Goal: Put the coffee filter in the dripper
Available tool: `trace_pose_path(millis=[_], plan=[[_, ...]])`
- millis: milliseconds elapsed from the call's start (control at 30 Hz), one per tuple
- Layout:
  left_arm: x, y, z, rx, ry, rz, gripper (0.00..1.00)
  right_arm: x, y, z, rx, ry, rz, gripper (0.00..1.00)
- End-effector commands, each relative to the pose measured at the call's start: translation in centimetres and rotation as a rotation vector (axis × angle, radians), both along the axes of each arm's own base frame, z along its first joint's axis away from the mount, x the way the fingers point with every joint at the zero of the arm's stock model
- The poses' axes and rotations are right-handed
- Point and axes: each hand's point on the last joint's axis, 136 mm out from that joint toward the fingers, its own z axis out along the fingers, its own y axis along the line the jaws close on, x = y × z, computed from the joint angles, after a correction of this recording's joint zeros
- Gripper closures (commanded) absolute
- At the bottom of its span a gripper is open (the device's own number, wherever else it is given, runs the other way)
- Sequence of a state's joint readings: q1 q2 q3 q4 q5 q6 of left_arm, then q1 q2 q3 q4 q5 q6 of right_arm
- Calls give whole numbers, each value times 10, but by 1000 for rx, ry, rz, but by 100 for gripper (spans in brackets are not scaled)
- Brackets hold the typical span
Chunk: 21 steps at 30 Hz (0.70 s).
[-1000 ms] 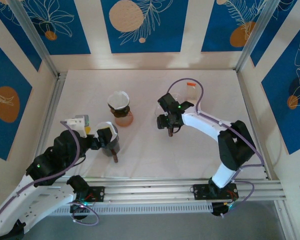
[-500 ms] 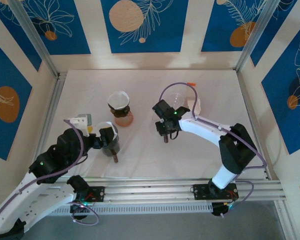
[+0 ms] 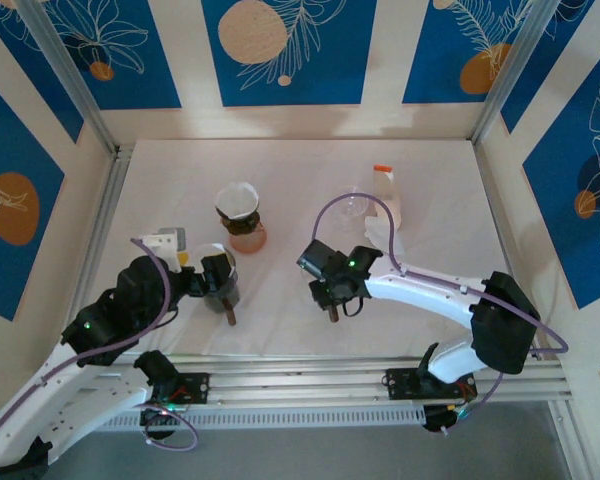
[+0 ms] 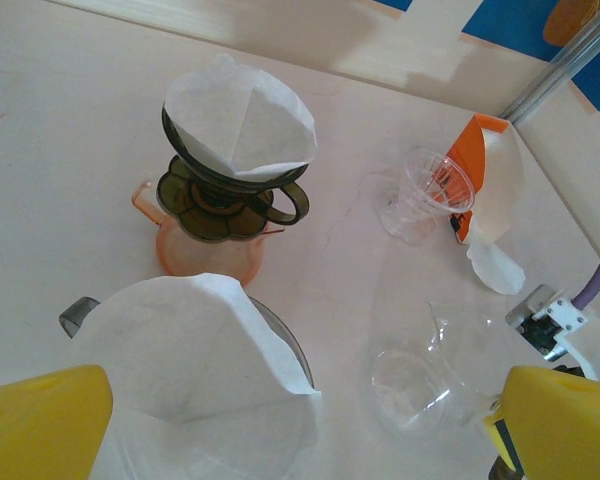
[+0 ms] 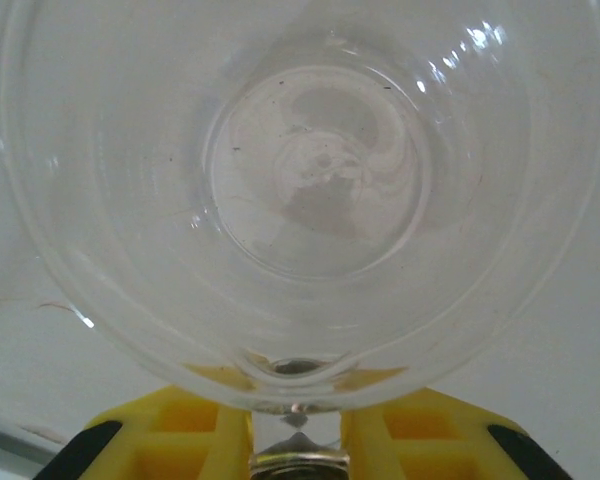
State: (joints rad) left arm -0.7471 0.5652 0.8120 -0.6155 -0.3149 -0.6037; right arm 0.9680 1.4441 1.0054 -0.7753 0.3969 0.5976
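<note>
Top view: left pincer [image 3: 218,276] is high over the white counter [image 3: 280,165], at a dark dripper [image 3: 223,295] that carries a coffee filter [image 3: 213,255]. Just beyond this pincer stands a second dripper [image 3: 244,222] on an orange carafe [image 3: 248,240], with a second filter [image 3: 238,198] in it. Right pincer [image 3: 332,298] points down at the counter, well apart from the left pincer. Beyond the right pincer are a clear dripper [image 3: 352,205], an orange-topped filter pack [image 3: 384,190] and a loose filter [image 3: 378,235]. Left wrist view: the left pincer's yellow fingers [image 4: 40,425] stand wide apart. The coffee filter sits in the dark dripper between them, its edge at the left finger and clear of the right one, so nothing is gripped. The second dripper is straight ahead, upright on the carafe, with its filter open. A clear glass bowl [image 4: 415,385] lies by this pincer's right finger. The right arm's end is just behind the bowl, and the clear dripper and filter pack are further out. Right wrist view: the glass bowl sits directly in front of the right pincer, its round base facing the camera. The yellow fingers [image 5: 170,430] are narrow, starting to open around the bowl's handle at the near edge. The counter shows through the glass.
</note>
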Motion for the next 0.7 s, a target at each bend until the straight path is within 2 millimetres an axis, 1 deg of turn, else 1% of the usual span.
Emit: trace_pose_path(millis=[0,67,133,167,233,267,333,367,433,567,633,667], plan=[[1,-2,0,-25,-3,-2,0,-4,-1,4,9,-4,-45,65],[1,-1,-1,-22,1,0,0,-2,-1,12,21,-22,-49,53],[0,-1,-1,-24,1,0,0,3,-3,26,34,-54,-59,44],[0,-1,-1,-24,1,0,0,6,-4,34,46,-72,-65,41],[-1,0,-1,-28,1,1,0,14,-9,52,71,-110,-84,39],[-1,0,0,-30,-1,0,0,22,-12,63,90,-132,-100,38],[-2,1,-1,-32,-2,4,0,43,-23,80,128,-166,-161,37],[-2,2,-1,-34,-3,7,0,57,-31,87,149,-172,-211,37],[-2,2,0,-40,-6,8,0,86,-46,93,189,-180,-297,37],[-2,1,-1,-42,-1,8,0,143,-71,93,233,-196,-436,37],[-3,1,-2,-42,4,6,0,168,-85,86,217,-194,-498,39],[-3,2,-2,-42,6,7,0,179,-91,79,212,-183,-525,40]])
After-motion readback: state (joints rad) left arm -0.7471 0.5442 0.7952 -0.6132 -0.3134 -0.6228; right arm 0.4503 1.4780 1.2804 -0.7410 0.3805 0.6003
